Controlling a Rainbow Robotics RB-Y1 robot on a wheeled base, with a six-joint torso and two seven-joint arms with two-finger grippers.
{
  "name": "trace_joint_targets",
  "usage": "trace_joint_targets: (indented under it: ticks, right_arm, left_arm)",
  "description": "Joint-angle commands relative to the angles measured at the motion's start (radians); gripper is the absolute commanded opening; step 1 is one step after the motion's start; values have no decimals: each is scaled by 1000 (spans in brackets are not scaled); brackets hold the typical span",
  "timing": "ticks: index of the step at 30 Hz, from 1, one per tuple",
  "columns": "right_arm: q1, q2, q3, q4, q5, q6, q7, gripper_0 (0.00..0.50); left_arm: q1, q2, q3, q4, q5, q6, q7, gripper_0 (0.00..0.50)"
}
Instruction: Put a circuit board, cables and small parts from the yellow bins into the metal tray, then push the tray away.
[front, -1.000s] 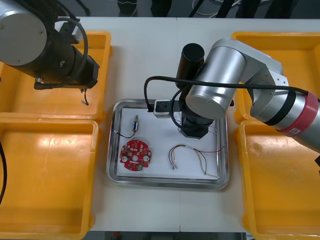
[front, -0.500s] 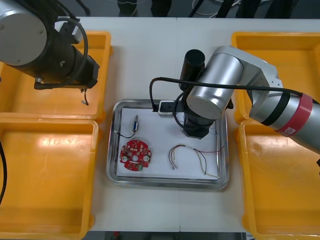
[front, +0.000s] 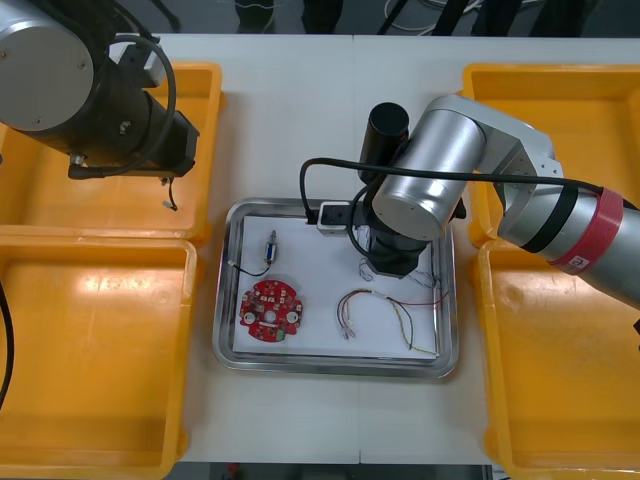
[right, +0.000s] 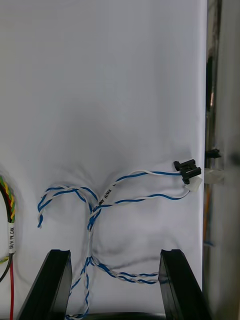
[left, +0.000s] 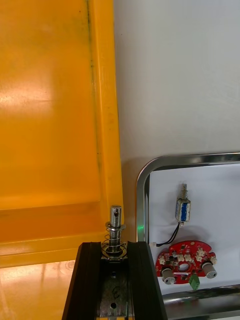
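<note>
Hovering the right gripper (right: 112, 257) low over the metal tray (front: 222, 300), out toward 2 o'clock of its white floor. Spreading those jaws wide, pinching nothing at all. Framing the twisted blue and white cable (right: 100, 200) between the two fingers, loose on the floor, loops fanning out ahead, black connector (right: 186, 170) ending just beside the tray's shiny wall. Catching a sliver of the red and yellow cable (right: 9, 210) beside one finger.

Over at 10 o'clock from the tray, holding the left gripper (left: 115, 247) above the far left yellow bin (front: 205, 75), near its inner wall. Clamping those jaws narrow on a spring-wound small metal part (left: 116, 225), its pin sticking out past the fingertips.

Scanning the tray from above: finding the round red circuit board (front: 271, 312) at 7 o'clock, flat on the floor. Finding a blue-bodied small metal part (front: 271, 250) at 10 o'clock, thin black lead trailing off it, just apart from the board. Finding the red and yellow cable sprawled from 6 round to 4 o'clock, apart from the board.
</note>
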Motion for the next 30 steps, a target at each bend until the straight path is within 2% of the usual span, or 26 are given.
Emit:
trace_joint_targets:
  ticks: [1, 8, 13, 22, 25, 30]
  right_arm:
    - [-9, 1, 11, -22, 28, 8, -6, 500]
    - [-9, 1, -30, -59, 28, 74, -6, 500]
    - [-9, 1, -118, -143, 27, 180, -6, 500]
    - [-9, 18, -274, -238, -21, 386, -34, 500]
    - [-9, 22, -334, -269, -24, 386, -49, 500]
    - [-9, 27, -418, -304, -42, 386, -176, 500]
  left_arm:
    - [8, -11, 33, -34, 1, 7, 96, 0]
    - [6, -11, 33, -34, 3, 7, 96, 0]
    - [8, -10, 33, -34, 3, 7, 98, 0]
    - [8, -11, 33, -36, 3, 7, 99, 0]
    - [8, -10, 33, -34, 3, 7, 99, 0]
    - [8, -11, 33, -36, 3, 7, 102, 0]
